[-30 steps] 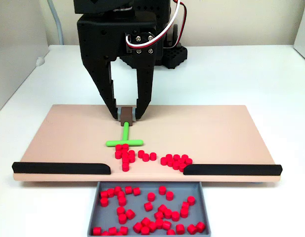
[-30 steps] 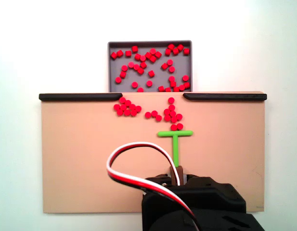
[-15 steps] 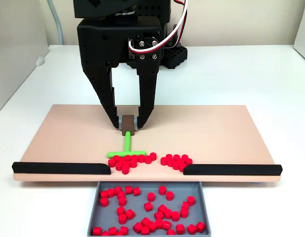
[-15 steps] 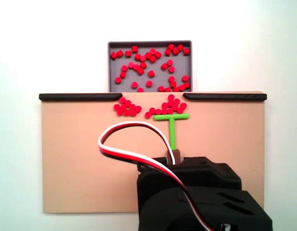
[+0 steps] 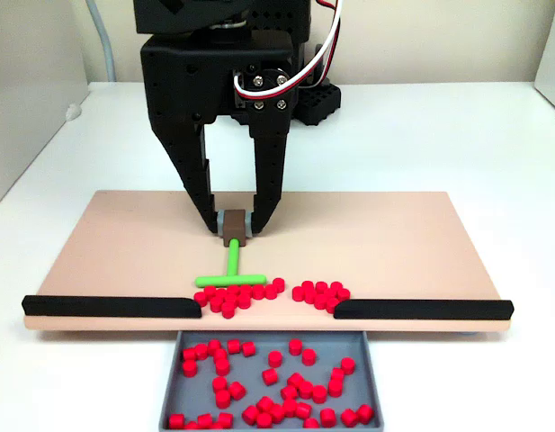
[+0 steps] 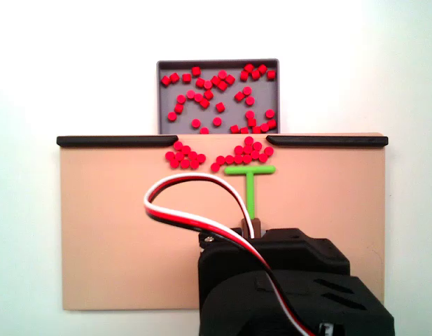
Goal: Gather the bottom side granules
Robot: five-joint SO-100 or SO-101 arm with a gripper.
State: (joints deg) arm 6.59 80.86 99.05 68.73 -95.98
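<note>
Sweeping step: the gripper (image 5: 233,222) grasps the brown handle of the green T-shaped tool (image 5: 230,277).

In a fixed view, the granules (image 5: 237,294) lie against its bar near the board (image 5: 124,243) edge. In another fixed view, the granules (image 6: 249,152) sit before the gap; next, I judge, a push toward the gray tray (image 6: 218,64).

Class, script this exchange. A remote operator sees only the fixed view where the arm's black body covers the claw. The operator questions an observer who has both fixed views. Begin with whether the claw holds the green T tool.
Operator: The arm's body hides the claw. Is it gripping the tool?
Observer: Yes. In a fixed view the claw is shut on the brown block that ends the stem of the green T tool.
Operator: What stands behind the arm?
Observer: A black studded base part sits on the white table beside the arm.
</note>
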